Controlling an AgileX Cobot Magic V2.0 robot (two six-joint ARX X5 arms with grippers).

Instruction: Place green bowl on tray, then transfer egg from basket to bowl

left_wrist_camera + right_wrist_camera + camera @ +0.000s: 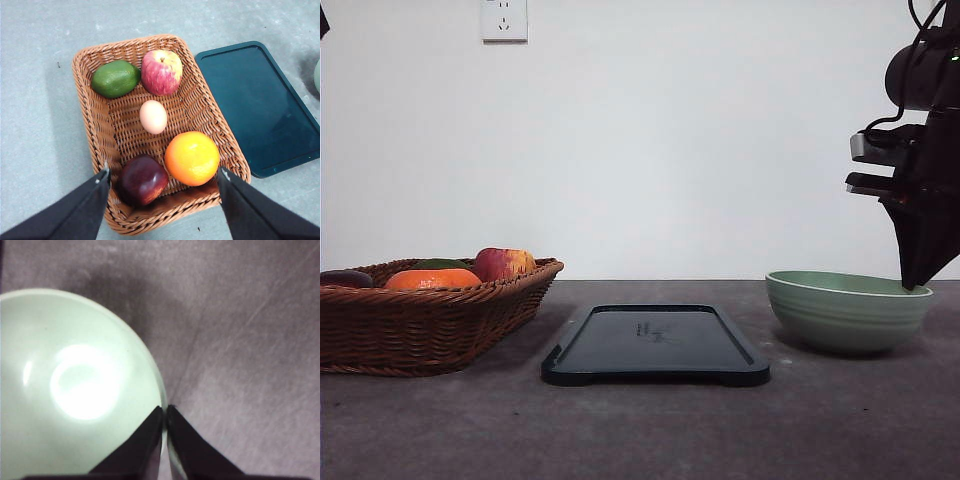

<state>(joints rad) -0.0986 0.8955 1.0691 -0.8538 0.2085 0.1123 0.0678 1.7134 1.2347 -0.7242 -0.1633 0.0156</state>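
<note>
You see the basket (430, 315) left of the tray (655, 345), holding the egg (153, 116). The green bowl (847, 310) sits right of the tray. Your right gripper (165, 409) pinches its rim; your left gripper (164, 176) is spread wide.

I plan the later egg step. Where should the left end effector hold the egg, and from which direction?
Grip the egg across its narrow middle, coming straight down from above. It lies on its side in the basket centre, with free gaps toward the apple and orange.
</note>
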